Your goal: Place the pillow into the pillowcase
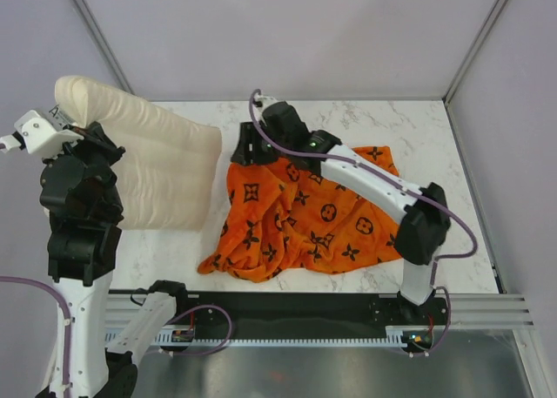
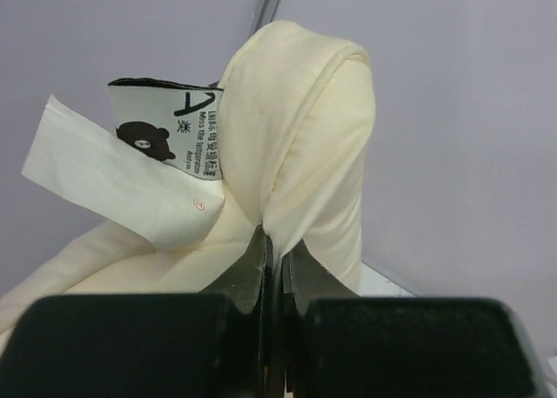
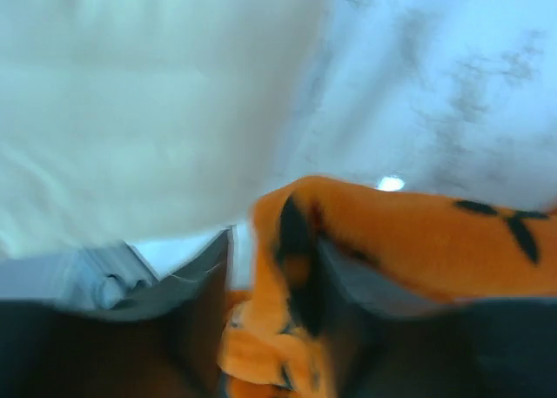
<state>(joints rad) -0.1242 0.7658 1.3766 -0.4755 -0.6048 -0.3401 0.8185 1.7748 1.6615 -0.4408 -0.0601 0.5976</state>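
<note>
The cream-white pillow lies at the table's left, its far-left corner lifted. My left gripper is shut on that corner; in the left wrist view the jaws pinch a fold of the pillow beside its sewn-in care labels. The orange pillowcase with black motifs lies wrinkled at the centre-right. My right gripper is at its far-left corner, next to the pillow's right edge. In the blurred right wrist view the jaws stand apart, with the pillowcase's edge between them and over the right finger. The pillow fills the upper left.
The marble tabletop shows bare behind and to the right of the pillowcase. Grey enclosure walls and metal posts close in the back and sides. A black rail with the arm bases runs along the near edge.
</note>
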